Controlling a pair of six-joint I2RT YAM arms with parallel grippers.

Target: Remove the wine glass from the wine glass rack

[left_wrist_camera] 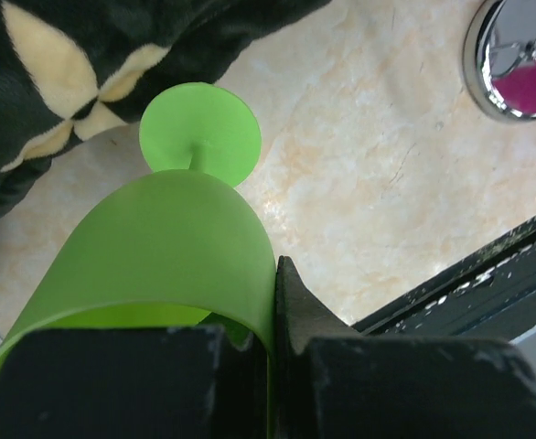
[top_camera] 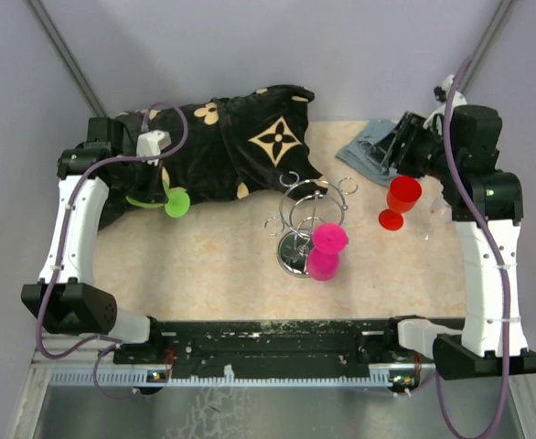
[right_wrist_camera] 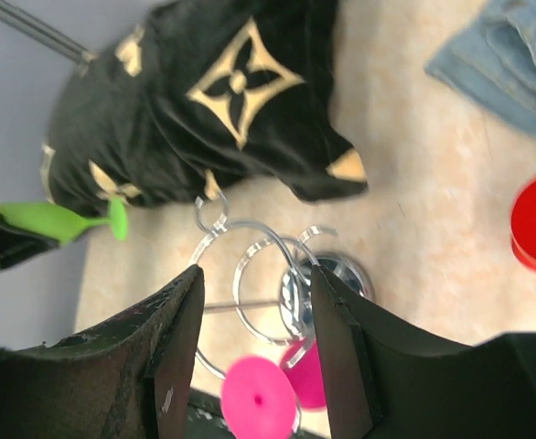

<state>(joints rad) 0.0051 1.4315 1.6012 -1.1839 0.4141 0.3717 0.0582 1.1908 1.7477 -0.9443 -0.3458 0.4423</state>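
left gripper (left_wrist_camera: 270, 306): clenched on the rim of the green wine glass (left_wrist_camera: 158, 251), left side of the top view
right gripper (right_wrist_camera: 254, 297): released, nothing between the jaws, upper right
wine glass rack (top_camera: 291, 258): upright, frame centre
pink wine glass (top_camera: 325, 263): hangs foot-up on the rack's lower right
red wine glass (top_camera: 402, 197): stands apart, right of the rack

Bright, even, diffuse light with soft shadows; specular glare on wine glass rack (left_wrist_camera: 517, 59), upper right; right wrist view slightly blurred.

The silver wire rack (top_camera: 292, 257) stands upright on its round chrome base. A pink wine glass (top_camera: 326, 252) hangs upside down from it.
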